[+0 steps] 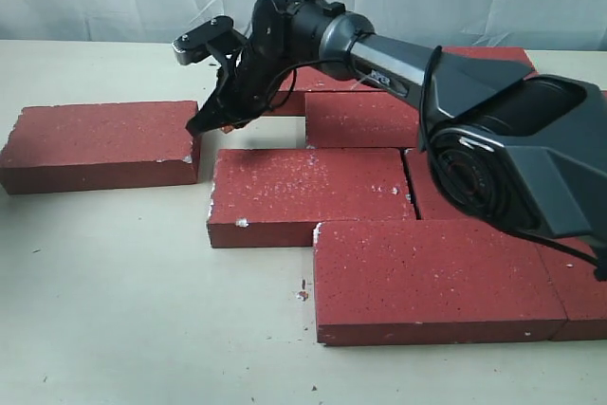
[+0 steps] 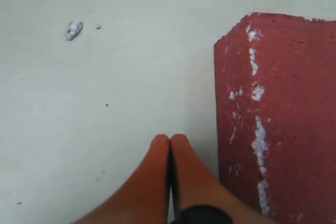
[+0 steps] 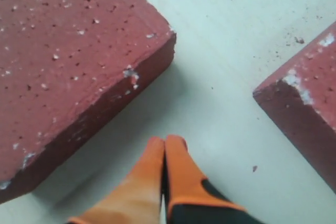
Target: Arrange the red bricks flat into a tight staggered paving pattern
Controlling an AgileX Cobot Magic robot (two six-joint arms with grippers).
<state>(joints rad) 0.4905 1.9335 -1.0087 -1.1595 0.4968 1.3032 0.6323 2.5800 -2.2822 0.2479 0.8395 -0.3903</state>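
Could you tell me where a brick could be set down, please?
Widest bare pale tabletop: in front of the lone dark-red rectangular brick, left of the front brick. The gap to the middle brick is narrow, with the right gripper over it; rightward the bricks crowd together.

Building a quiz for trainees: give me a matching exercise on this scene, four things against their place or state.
A left brick
B front brick
C right gripper
D crumb

1 shut, at a gap between bricks
2 apart from the rest
3 whitish, on the table
4 nearest the exterior camera

Pairs: A-2, B-4, C-1, D-3.
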